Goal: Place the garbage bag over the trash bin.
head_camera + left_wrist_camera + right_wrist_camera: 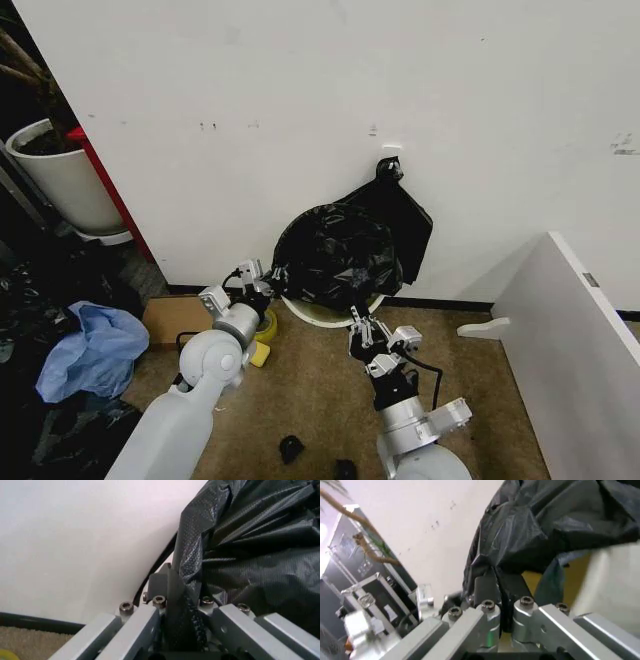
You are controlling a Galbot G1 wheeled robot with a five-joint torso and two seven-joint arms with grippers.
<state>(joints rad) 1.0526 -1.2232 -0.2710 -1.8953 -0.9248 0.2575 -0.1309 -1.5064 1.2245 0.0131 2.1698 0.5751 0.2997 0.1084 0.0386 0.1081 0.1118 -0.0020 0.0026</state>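
Both tools pinch the garbage bag (335, 255) mid-frame: left tool (262, 283), right tool (365, 325). Uneven pulling could tear it or tip the trash bin (312, 311).

**Right gripper pinching the bag's edge at the bin**

The right gripper (501, 592) is sitting at the lower centre of the frame, its jaws closing tightly on a fold of the garbage bag (560, 521). The glossy black plastic is bunching across the upper right and hanging down into the jaws. The cream trash bin (615, 581) is showing at the right edge beneath the bag. A white wall (425, 517) is running through the upper middle, with bare branches (367, 543) crossing the upper left.
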